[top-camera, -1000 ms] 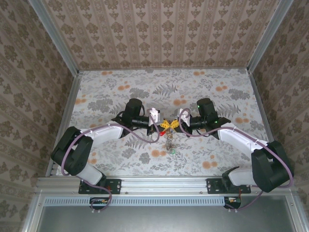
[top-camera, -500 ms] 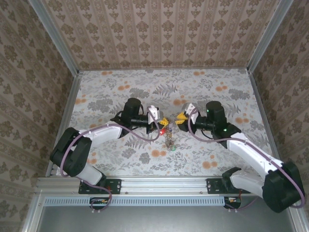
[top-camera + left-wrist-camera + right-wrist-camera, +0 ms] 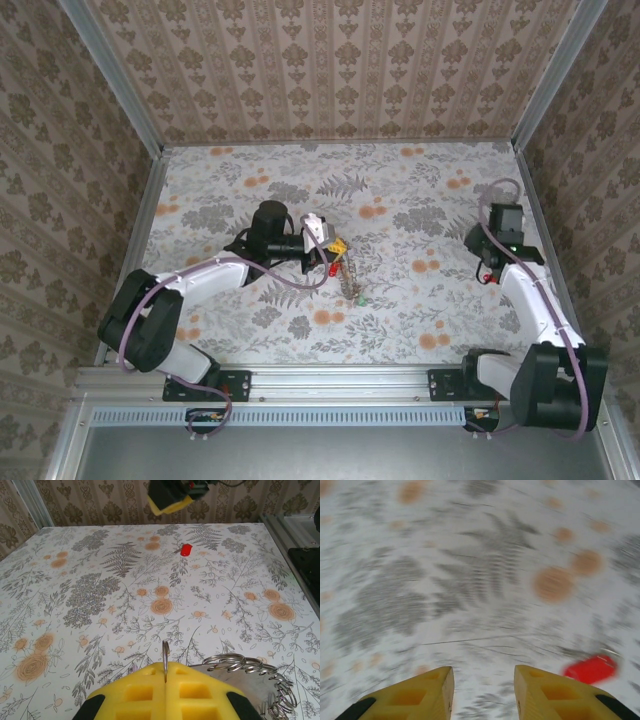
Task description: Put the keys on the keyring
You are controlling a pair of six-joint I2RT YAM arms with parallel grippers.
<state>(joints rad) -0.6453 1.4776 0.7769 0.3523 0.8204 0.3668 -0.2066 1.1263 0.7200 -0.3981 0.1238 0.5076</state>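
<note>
My table (image 3: 420, 200) is lying flat, wearing a white cover printed with grey ferns and orange blooms. Metal rails (image 3: 141, 230) are running along its sides. I am seeing one red key (image 3: 186, 549) lying flat on the bare cover by itself, between a fern and a small cluster of orange blooms. From my right wrist it is showing as a red blur at the lower right. Near the middle, a bunch of keys (image 3: 351, 284) is sitting low over the cover. I cannot tell whether it is touching.
</note>
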